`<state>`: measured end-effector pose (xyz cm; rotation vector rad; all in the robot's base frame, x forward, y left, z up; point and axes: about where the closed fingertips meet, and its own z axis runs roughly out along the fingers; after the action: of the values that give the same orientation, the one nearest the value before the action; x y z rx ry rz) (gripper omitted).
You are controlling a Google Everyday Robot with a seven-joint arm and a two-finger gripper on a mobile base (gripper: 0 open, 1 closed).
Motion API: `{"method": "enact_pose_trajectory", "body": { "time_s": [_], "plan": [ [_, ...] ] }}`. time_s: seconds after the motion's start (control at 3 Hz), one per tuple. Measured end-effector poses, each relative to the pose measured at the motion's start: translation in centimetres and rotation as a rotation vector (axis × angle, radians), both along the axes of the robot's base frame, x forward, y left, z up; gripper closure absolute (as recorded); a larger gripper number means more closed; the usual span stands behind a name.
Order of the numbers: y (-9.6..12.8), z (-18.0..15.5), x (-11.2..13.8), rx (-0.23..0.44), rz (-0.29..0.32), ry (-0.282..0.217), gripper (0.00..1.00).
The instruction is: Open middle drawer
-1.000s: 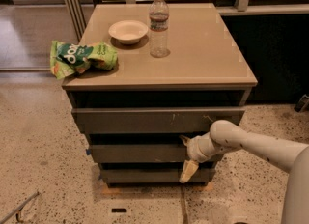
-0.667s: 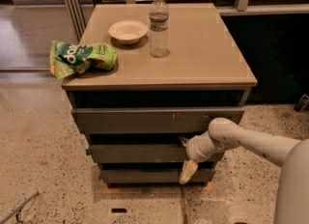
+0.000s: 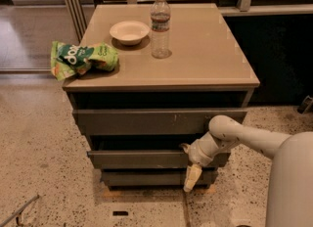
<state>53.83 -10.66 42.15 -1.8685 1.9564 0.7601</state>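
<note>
Cabinet [image 3: 205, 59]: low, tan top, three stacked drawer fronts, standing on a speckled floor [image 3: 44, 147].
Middle drawer [image 3: 137, 159]: plain dark front, between the scratched top drawer [image 3: 151, 121] and the narrow bottom drawer [image 3: 146, 177]; a dark gap shows above it.
Gripper [image 3: 190, 165]: low at the right end of the middle drawer front, against or just before it, with a pale tip hanging down over the bottom drawer.
Gripper state: apart.
Arm [image 3: 244, 135]: white, reaching in from the right.
On top: bowl [image 3: 129, 31] and bottle [image 3: 160, 25] near the back, bag [image 3: 83, 58] overhanging the left edge.
</note>
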Motion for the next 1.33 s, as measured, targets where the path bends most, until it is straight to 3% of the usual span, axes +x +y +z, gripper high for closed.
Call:
{"method": "enact_pose_trajectory", "body": {
  "time_s": [0.67,1.33],
  "plan": [
    [0.6,3.0,-5.8,0.023,0.089,0.097,0.00],
    [0.5,4.0,-13.9,0.039,0.186,0.304,0.00]
  ]
}}
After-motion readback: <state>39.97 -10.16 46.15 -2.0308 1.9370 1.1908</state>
